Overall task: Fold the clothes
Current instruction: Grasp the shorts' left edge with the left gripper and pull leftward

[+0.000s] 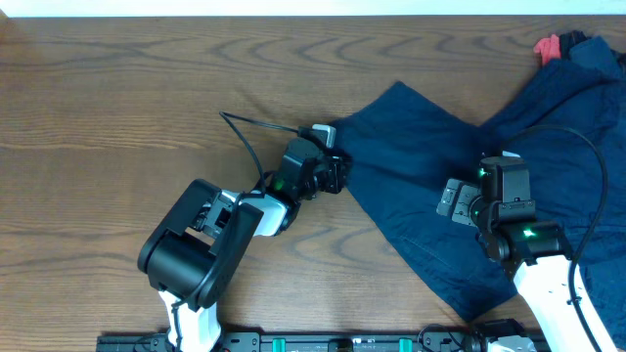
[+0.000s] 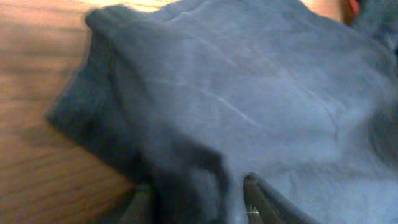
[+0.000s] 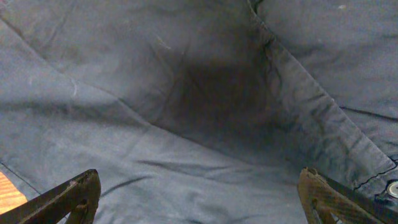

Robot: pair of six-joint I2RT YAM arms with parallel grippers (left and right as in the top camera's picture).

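Some soft dark navy-blue cloth clothes (image 1: pixel 421 186) are lying over the right half of the brown wooden table (image 1: pixel 117 117), coral-red piece (image 1: pixel 547 46) at its far right corner. Left gripper (image 2: pixel 199 196) is closing on their hem near table centre; right gripper (image 3: pixel 198 180) is hovering wide open, empty.

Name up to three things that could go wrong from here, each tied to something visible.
1. The left gripper is closing on a bunched corner of the navy shorts; it may catch several layers or slip.
2. The right gripper is open over the shorts, holding nothing, so the garment could slide when pulled.
3. The shorts run into heaped navy cloth beside the coral-red piece; a pull might drag those along.
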